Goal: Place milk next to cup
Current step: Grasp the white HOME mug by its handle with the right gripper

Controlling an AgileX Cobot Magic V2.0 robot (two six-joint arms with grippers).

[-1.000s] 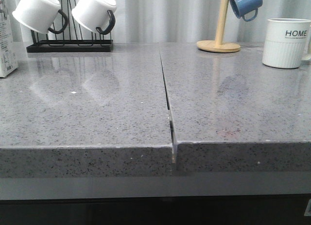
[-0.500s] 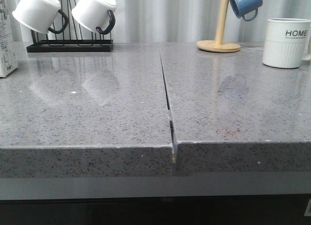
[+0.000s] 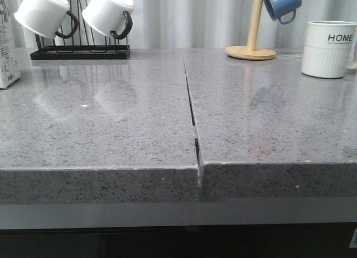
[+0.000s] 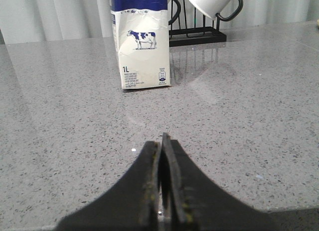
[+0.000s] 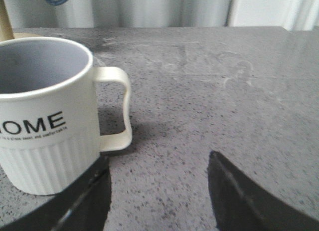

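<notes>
The milk carton [image 4: 141, 46] stands upright on the grey counter, white with a blue top band and a cow picture; in the front view only its edge [image 3: 8, 46] shows at the far left. My left gripper [image 4: 163, 141] is shut and empty, a fair way short of the carton. The HOME cup [image 3: 328, 48] stands at the far right of the counter. In the right wrist view the cup [image 5: 42, 116] is close, its handle toward my right gripper [image 5: 158, 163], which is open and empty just beside the cup. Neither gripper shows in the front view.
A black wire rack [image 3: 81, 50] with two white black-handled mugs [image 3: 106, 13] stands at the back left, right behind the carton. A wooden mug tree [image 3: 252, 46] with a blue mug [image 3: 281, 4] stands at the back right. A seam [image 3: 192, 116] splits the counter.
</notes>
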